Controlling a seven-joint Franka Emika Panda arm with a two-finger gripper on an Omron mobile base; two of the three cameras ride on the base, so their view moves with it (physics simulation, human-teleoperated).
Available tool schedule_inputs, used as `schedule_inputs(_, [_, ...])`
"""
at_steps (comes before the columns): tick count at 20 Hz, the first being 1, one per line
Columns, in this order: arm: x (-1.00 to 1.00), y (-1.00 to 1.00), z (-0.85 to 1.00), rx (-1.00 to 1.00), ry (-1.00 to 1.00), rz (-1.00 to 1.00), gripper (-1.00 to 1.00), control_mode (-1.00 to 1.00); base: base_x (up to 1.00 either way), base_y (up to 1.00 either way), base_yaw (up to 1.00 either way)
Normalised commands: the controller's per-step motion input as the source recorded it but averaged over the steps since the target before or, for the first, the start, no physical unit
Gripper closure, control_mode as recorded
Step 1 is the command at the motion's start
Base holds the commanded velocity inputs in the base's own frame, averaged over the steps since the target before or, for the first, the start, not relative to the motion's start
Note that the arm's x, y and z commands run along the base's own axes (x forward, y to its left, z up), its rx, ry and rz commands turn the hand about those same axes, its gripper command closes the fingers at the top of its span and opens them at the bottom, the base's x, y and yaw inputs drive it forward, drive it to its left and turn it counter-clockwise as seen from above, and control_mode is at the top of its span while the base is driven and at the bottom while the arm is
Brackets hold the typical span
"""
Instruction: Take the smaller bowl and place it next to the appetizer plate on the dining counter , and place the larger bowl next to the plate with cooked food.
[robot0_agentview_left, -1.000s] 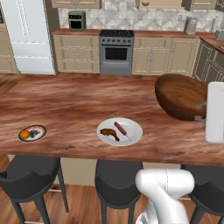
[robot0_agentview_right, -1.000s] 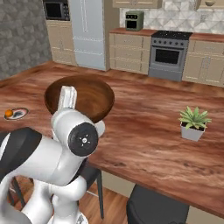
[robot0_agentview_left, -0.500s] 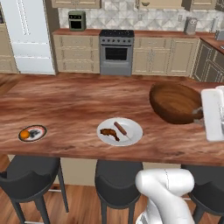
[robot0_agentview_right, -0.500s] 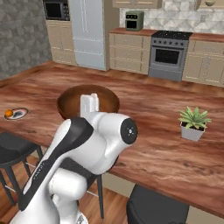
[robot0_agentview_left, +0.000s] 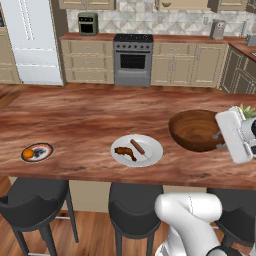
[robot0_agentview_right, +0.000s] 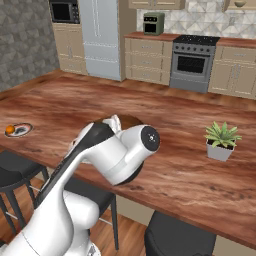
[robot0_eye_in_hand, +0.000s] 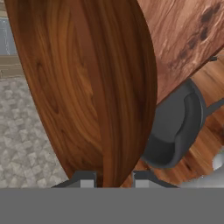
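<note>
The gripper (robot0_eye_in_hand: 111, 178) is nearly closed, pinching the larger bowl's (robot0_agentview_left: 196, 129) rim at centre right, just right of the plate with cooked food (robot0_agentview_left: 136, 150); release remains; the smaller bowl's placement by the appetizer plate (robot0_agentview_left: 37, 152), lower left, looks undone.

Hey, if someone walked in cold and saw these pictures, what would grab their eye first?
Probably the big wooden bowl, gripped at its rim by the gripper at the right of the counter. Next, the white plate of cooked food just left of it, and the small appetizer plate near the counter's left end.
</note>
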Motion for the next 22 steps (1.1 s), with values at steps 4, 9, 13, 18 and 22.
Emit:
schedule_inputs(4, [0.47,-0.32,-0.43,0.0,0.02,0.02,1.0,-1.0,0.0,0.0,0.0])
schedule_inputs(9, [0.49,-0.19,-0.42,0.0,0.03,0.0,1.0,-1.0,0.0,0.0,0.0])
schedule_inputs(13, [0.43,0.0,-0.26,0.0,0.06,0.0,1.0,-1.0,0.0,0.0,0.0])
schedule_inputs(18, [0.45,-0.01,-0.41,0.0,0.08,0.0,1.0,-1.0,0.0,0.0,0.0])
schedule_inputs(22, [0.44,-0.13,-0.33,0.0,0.02,0.0,1.0,-1.0,0.0,0.0,0.0])
